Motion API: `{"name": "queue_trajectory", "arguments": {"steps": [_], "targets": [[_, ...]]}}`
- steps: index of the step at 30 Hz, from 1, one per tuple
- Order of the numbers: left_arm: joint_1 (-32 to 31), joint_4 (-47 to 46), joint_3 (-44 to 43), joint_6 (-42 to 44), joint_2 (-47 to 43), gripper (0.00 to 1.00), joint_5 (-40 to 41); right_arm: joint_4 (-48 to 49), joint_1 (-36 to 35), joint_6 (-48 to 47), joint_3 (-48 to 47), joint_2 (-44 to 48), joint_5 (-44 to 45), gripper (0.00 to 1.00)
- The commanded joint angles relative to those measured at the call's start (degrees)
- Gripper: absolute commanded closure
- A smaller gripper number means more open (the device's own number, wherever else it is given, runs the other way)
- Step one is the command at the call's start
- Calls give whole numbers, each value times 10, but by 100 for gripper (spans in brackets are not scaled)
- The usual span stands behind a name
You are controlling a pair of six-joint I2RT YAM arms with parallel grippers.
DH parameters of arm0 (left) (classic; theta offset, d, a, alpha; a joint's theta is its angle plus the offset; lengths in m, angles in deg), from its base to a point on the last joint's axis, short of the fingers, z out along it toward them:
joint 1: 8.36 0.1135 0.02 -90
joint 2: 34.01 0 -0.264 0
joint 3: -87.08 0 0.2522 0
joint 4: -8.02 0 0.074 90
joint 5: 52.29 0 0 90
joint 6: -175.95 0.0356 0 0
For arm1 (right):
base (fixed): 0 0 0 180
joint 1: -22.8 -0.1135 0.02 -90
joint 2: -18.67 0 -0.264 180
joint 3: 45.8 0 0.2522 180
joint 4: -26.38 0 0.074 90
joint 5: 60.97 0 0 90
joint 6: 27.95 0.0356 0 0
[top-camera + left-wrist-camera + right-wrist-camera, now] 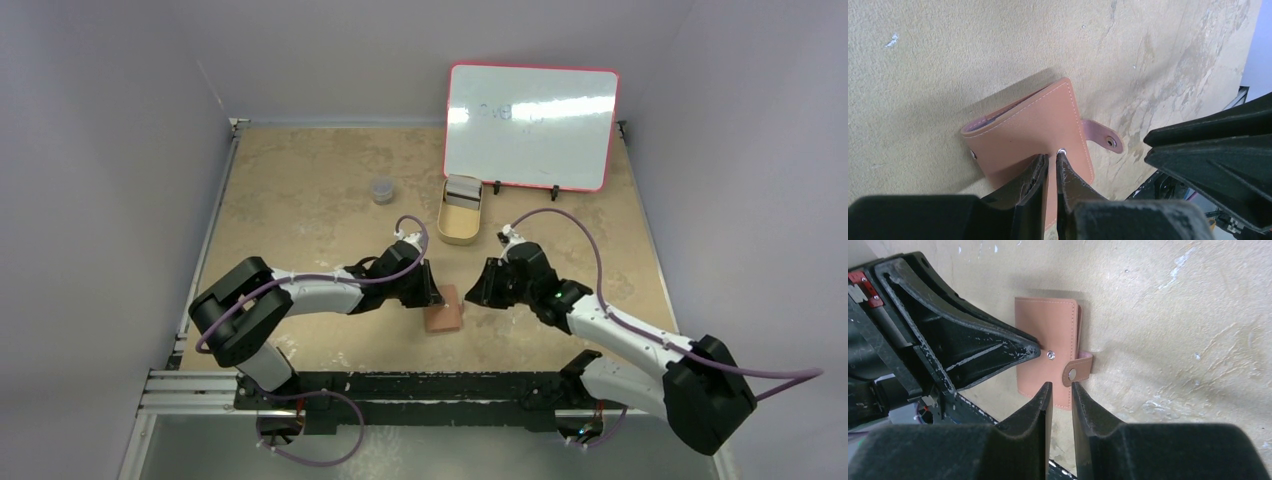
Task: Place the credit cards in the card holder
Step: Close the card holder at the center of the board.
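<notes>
At the near centre of the desk, the closed card holder lies flat; left end effector and right end effector hover narrowly parted, gripping nothing.

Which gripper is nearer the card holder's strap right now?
Right. Right gripper hovers just short of the strap; left gripper sits on the card holder cover by the snap stud.

Card holder: tan-brown leather, folded shut, flat on the table, strap unsnapped. Credit cards apparently stand in the tin.
</notes>
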Motion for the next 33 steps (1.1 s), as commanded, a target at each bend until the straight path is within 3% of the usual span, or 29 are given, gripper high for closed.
{"name": "queue_trajectory", "arguments": {"steps": [1,16,33], "targets": [[-2,-12,10,5,-7,89,25,-4,16,-13,-4,6,14,78],[-5,-33,25,-7,-5,89,21,123,24,8,42,-63,-65,78],[-6,0,17,-17,-26,89,42,160,24,6,46,-82,-90,77]]}}
